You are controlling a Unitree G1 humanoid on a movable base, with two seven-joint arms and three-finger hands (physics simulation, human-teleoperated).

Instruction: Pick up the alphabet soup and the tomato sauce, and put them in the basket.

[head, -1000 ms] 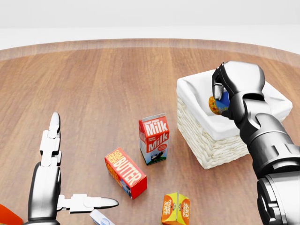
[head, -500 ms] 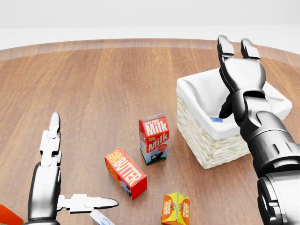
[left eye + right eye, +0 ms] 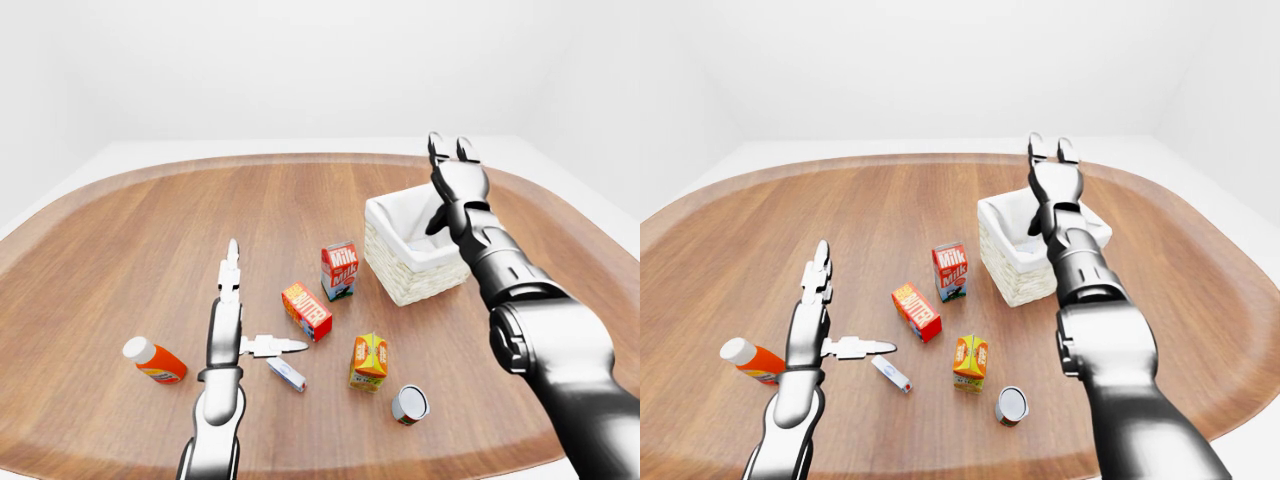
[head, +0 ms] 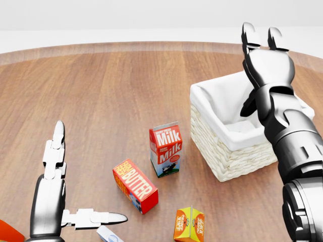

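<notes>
Right hand (image 4: 266, 60) hangs wide open over the basket (image 4: 222, 151) near the table's right edge; next, reach low for the can (image 3: 409, 404), gripping squarely.

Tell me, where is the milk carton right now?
The milk carton stands upright near the middle of the head view, just left of the basket and above-right of the butter box.

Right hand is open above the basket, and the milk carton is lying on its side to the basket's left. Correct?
Not quite. The right hand is open above the basket, but the milk carton is standing upright, not lying on its side. It does sit to the basket's left, as the head view shows.
</notes>
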